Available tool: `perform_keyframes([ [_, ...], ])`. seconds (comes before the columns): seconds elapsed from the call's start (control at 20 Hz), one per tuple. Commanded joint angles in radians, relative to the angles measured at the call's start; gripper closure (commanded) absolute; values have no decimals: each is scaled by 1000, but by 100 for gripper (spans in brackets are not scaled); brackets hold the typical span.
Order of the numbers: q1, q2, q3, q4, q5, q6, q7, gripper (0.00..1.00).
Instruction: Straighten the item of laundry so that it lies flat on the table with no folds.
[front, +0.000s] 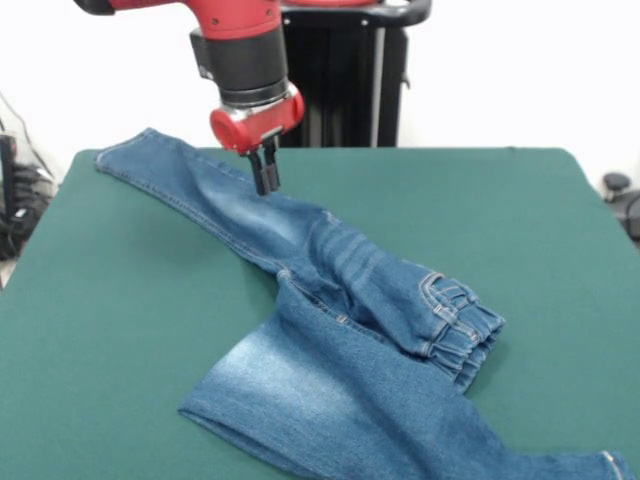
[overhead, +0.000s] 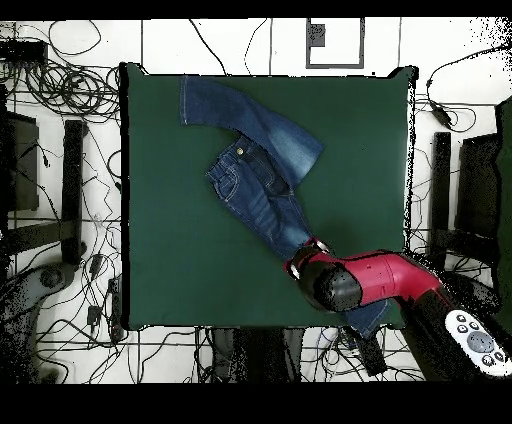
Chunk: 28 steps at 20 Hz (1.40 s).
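Near edge: jeans on the table, one leg folded across the other at the crotch, so not flat. Waistband bunched at mid-right. Far leg runs out to the back corner. Gripper over that leg, jaws look pressed together, probably touching denim; contact unclear.

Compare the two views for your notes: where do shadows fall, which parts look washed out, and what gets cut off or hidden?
Front view: soft light, a faint shadow on the table beside the jeans, a bleached white wall, and the near leg cut off at the bottom edge. Overhead view: the floor around the table looks overexposed, and the arm hides the gripper and part of one leg.
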Motion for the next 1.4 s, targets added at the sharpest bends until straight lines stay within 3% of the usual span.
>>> perform_keyframes([
  [0.05, 47, 19, 4, 52, 59, -9, 134, 100],
  [0.55, 47, 68, -21, 13, 24, -37, 99, 100],
  [1.05, 118, 112, -115, -23, -24, -145, 183, 100],
  [1.4, 126, 117, -137, -52, -5, -157, 141, 100],
])
